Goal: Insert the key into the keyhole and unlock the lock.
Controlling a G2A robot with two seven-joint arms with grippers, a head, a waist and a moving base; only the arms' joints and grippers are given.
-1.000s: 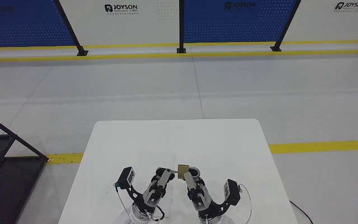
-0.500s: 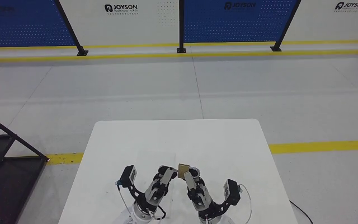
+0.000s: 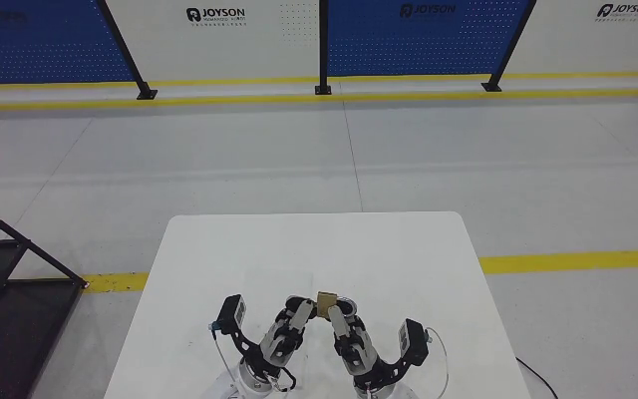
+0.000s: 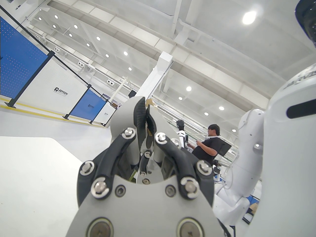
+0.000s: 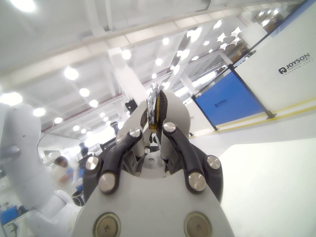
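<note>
1. Left gripper: its two fingers are pinched tight. There's a thin pale sliver poking out at the tips. I think that's the key, but most of it is buried between the pads, so I can't swear to it.
2. Right gripper: clamped onto the one lock. You can see a brass body with a silvery edge sticking out past the fingertips.
3. From the top view, the lock sits right between the two gripper tips. The left gripper is at roughly 8 o'clock of it and the right at roughly 4 o'clock, both right up against it.
4. That whole cluster is at the 6 o'clock edge of the single white table.
5. Past the table at 12 o'clock there's a fence with two blue panels, white ones between them, and three black posts.
</note>
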